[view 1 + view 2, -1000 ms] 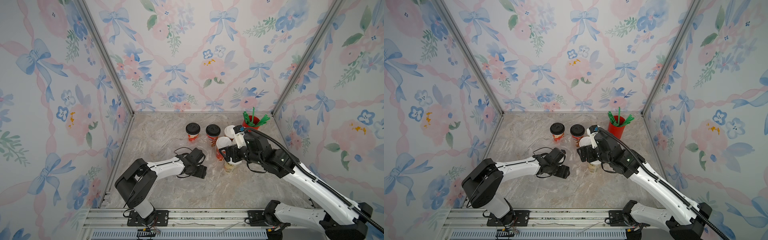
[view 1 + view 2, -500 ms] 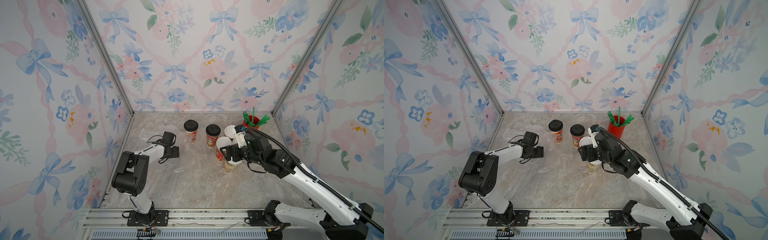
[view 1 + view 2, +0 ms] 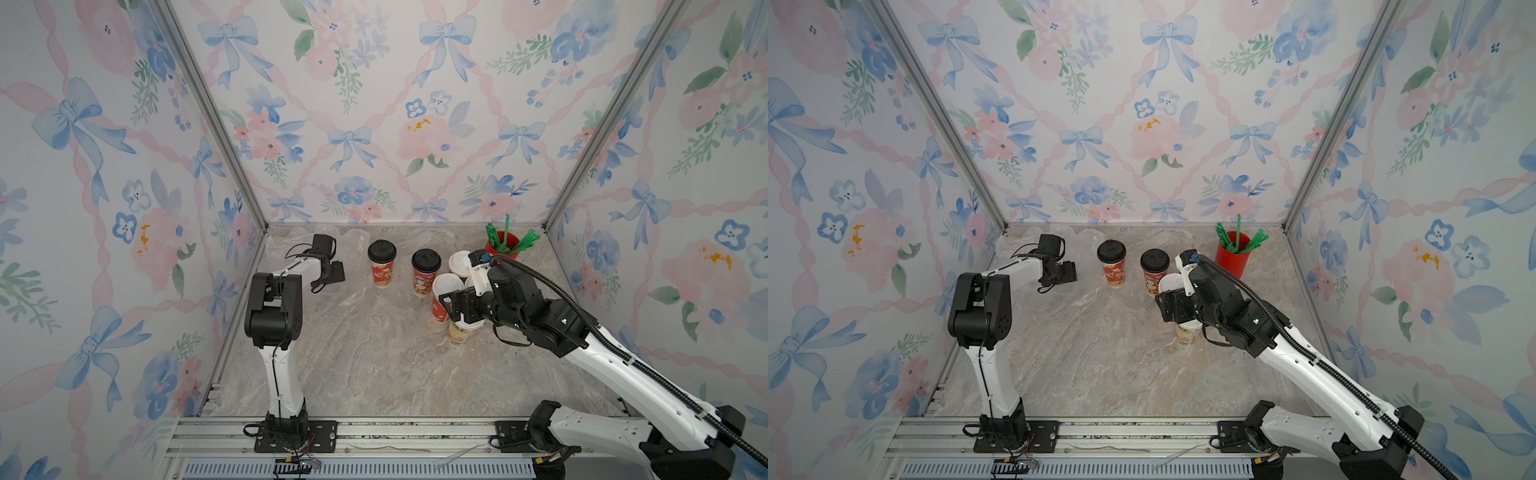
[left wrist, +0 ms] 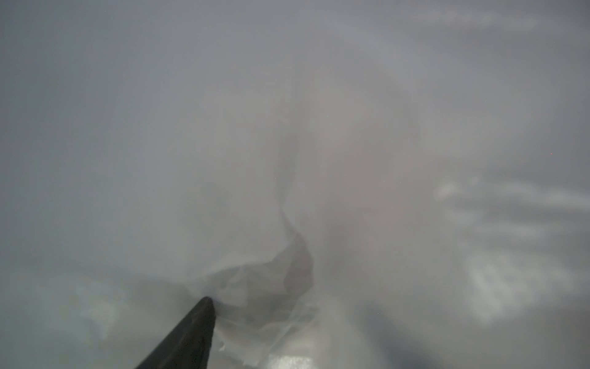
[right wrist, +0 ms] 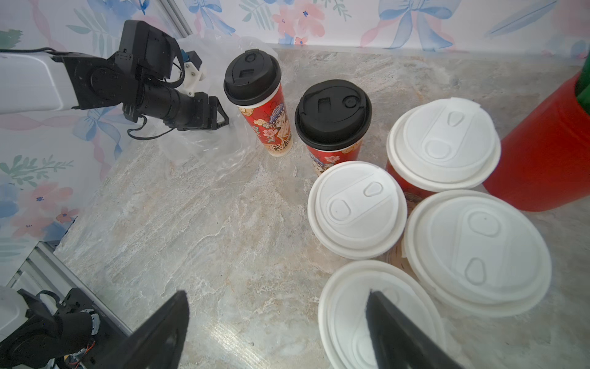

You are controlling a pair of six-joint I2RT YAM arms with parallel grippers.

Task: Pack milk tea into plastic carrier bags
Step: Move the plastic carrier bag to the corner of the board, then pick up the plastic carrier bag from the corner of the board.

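Left of centre in both top views, in the back corner of the tabletop (image 3: 374,365), the carrier bags (image 3: 286,243) lie as one crumpled clear heap. The left tool (image 3: 333,272) is pushed down into the film, prob. fishing for a handle or a mouth to open. Its wrist cam is fogged by plastic right on the lens. Only one finger (image 4: 188,335) shows, w/ a fold of film at its tip, so I can't tell if it's pinching or loose. Can't count the bags either.

Mid-frame, two black-lid cups (image 3: 381,264) stand upright, apart from each other, just right of the heap.

Right of centre, four white-lid cups (image 5: 357,207) are bunched rim to rim; no cup is bagged yet. The right tool (image 5: 277,298) hangs above the nearest, a cream cup (image 3: 459,334), spread wide & grasping nothing, likely lining up a pick. In the top views its arm covers most of that bunch.

Upper right of the tabletop is the red straw cup (image 3: 500,245), cut off in the right wrist view
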